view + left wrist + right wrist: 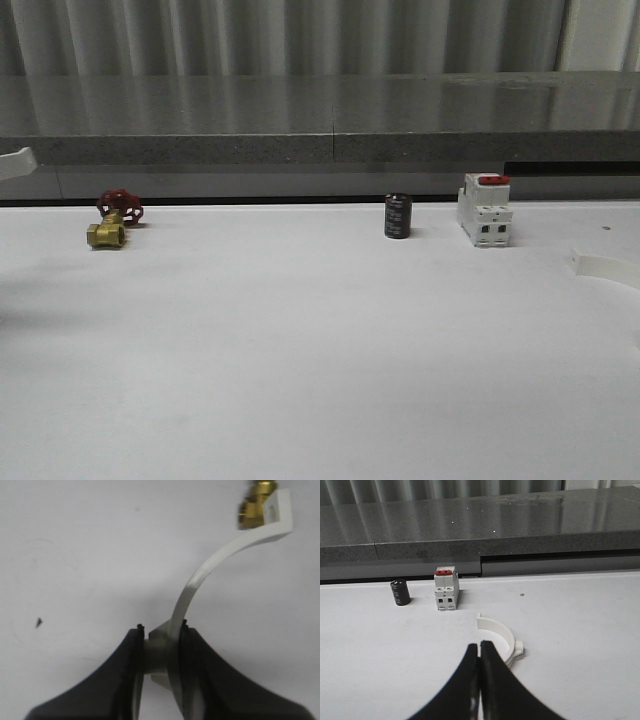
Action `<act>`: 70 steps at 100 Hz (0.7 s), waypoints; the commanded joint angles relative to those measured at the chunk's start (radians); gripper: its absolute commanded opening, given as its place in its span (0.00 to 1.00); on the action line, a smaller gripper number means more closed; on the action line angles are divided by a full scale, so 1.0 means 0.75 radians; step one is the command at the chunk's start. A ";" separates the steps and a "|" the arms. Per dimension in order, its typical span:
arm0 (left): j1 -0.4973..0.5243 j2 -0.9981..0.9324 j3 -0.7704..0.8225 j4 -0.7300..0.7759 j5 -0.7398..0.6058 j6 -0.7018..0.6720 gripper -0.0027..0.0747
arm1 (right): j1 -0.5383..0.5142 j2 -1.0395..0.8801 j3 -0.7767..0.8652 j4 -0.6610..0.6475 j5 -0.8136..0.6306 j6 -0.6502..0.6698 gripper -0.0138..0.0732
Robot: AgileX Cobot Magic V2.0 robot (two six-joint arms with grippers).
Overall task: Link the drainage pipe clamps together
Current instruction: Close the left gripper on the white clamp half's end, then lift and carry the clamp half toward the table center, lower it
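Note:
One white half-ring drainage pipe clamp [200,577] is pinched at its outer ear by my left gripper [162,632], which is shut on it. Its arc curves up and away, and its flat end flange lies close to the brass valve [254,506]. In the front view a white tip of this clamp [16,162] shows at the far left edge, raised above the table. The other clamp [498,639] lies on the white table just beyond my right gripper [480,645], whose fingers are shut together with nothing between them. In the front view that clamp [605,268] lies at the right edge.
A brass valve with a red handwheel [112,222] sits at the back left. A black cylinder [398,216] and a white breaker with a red top [485,208] stand at the back right. A grey ledge [330,120] runs behind the table.

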 commanded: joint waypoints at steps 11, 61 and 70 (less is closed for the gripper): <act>-0.238 -0.084 -0.036 -0.017 0.011 -0.153 0.14 | 0.000 -0.020 -0.022 -0.006 -0.107 -0.004 0.08; -0.622 0.088 -0.126 0.161 -0.040 -0.486 0.14 | 0.000 -0.020 -0.022 -0.006 -0.107 -0.004 0.08; -0.653 0.149 -0.176 0.170 -0.040 -0.506 0.14 | 0.000 -0.020 -0.022 -0.006 -0.107 -0.004 0.08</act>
